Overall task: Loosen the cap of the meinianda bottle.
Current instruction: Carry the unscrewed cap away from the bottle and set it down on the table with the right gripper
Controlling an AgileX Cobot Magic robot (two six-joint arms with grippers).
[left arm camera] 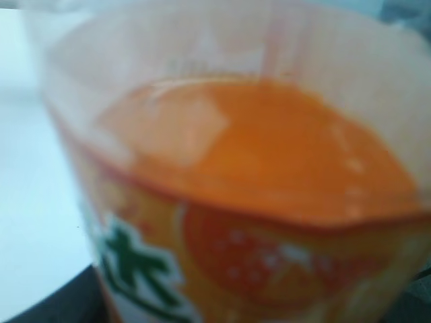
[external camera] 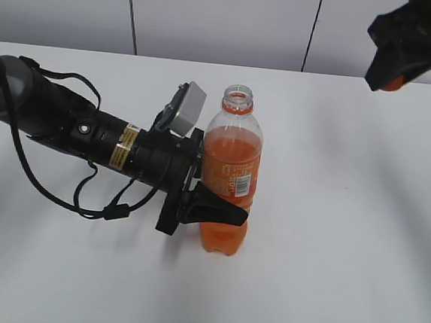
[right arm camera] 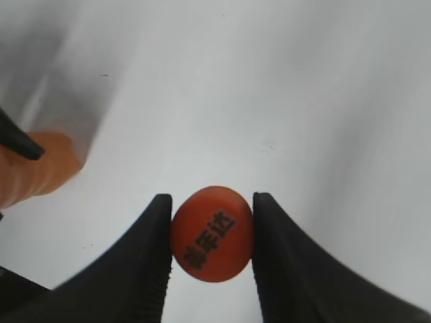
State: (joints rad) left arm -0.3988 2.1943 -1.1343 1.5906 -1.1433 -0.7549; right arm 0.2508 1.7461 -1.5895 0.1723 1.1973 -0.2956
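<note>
White tabletop (external camera: 343, 256): left hand (external camera: 222, 211) clamping clear plastic orange-soda bottle (external camera: 230, 163) mid-frame; right hand (right arm camera: 212, 235), upper right, pinching small round orange cap (right arm camera: 212, 233); keep gripping firmly.

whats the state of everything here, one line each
meinianda bottle: upright on the table, uncapped, part full of orange drink
cap: off the bottle, held in the air
left end effector: clamped around the bottle's lower body
right end effector: shut on the cap, raised away from the bottle
</note>
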